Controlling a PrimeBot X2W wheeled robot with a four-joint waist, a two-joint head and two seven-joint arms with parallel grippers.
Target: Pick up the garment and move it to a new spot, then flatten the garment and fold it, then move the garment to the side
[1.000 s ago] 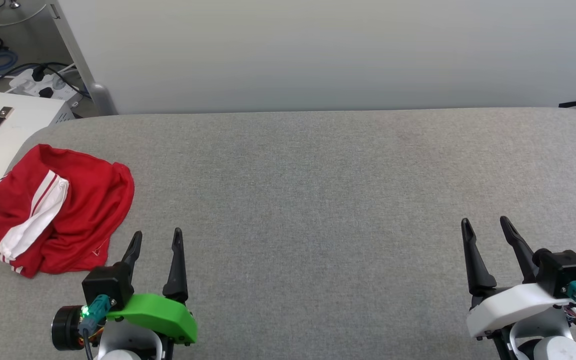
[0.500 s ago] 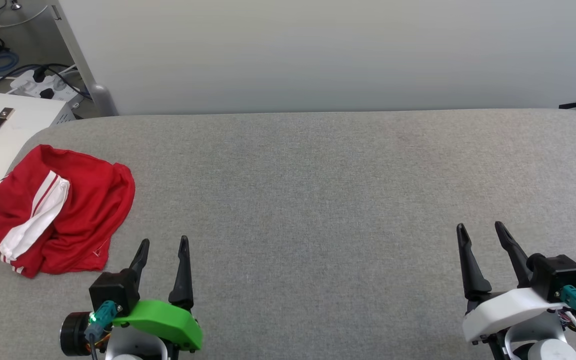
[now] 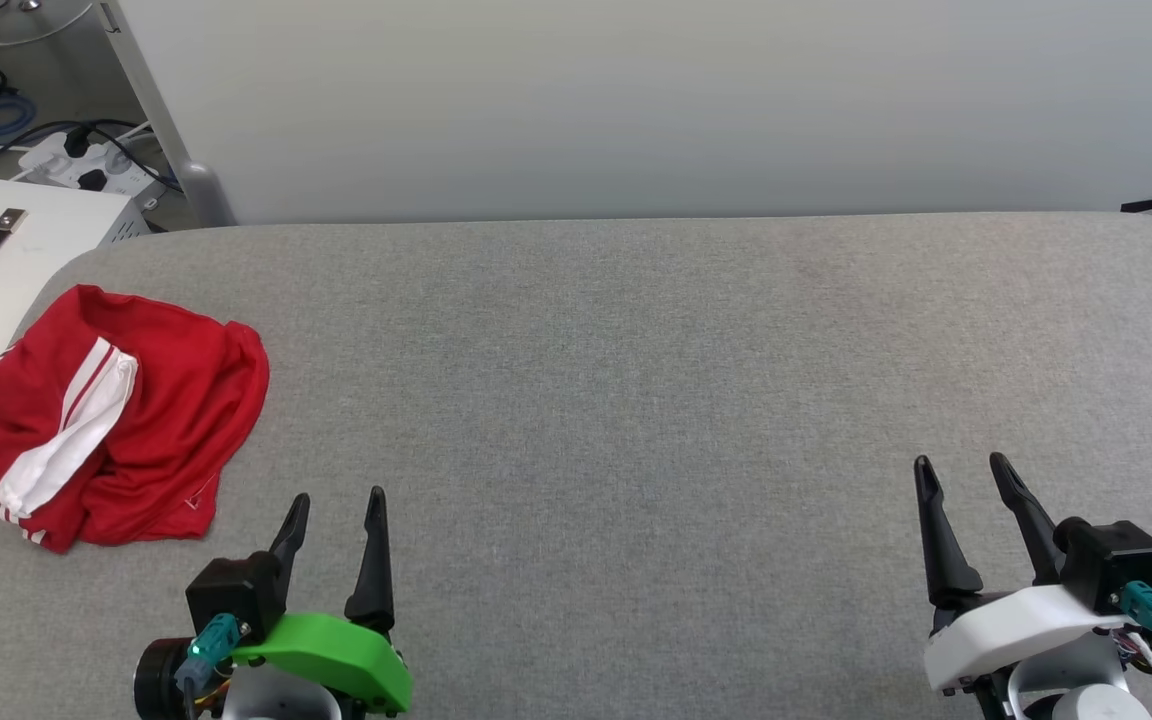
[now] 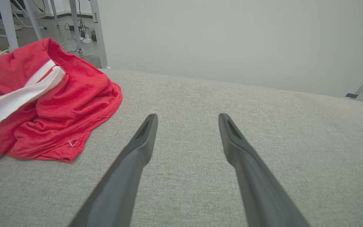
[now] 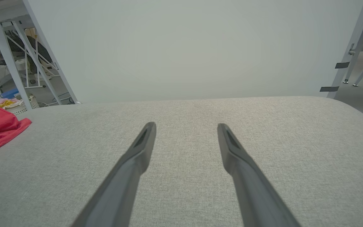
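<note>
One grey fabric-covered table (image 3: 636,380) spans the scene. One crumpled red garment (image 3: 166,420), with a white striped sleeve on top, lies at its left edge. Two grippers sit at the near side, pointing away with fingers spread and empty. The left gripper (image 3: 338,496) is near the garment, and the right gripper (image 3: 960,462) is well apart from it.

The garment (image 3: 166,420) is red fabric, lying crumpled in a loose, rumpled heap, neither flattened nor folded. A white sleeve (image 3: 71,435) with red stripe trim lies across the top of the heap, running from its far side down to its near left end. A stitched hem shows along the near right side. It rests on the grey fabric-covered table (image 3: 636,400) towards the far left corner, its left side reaching the left edge
</note>
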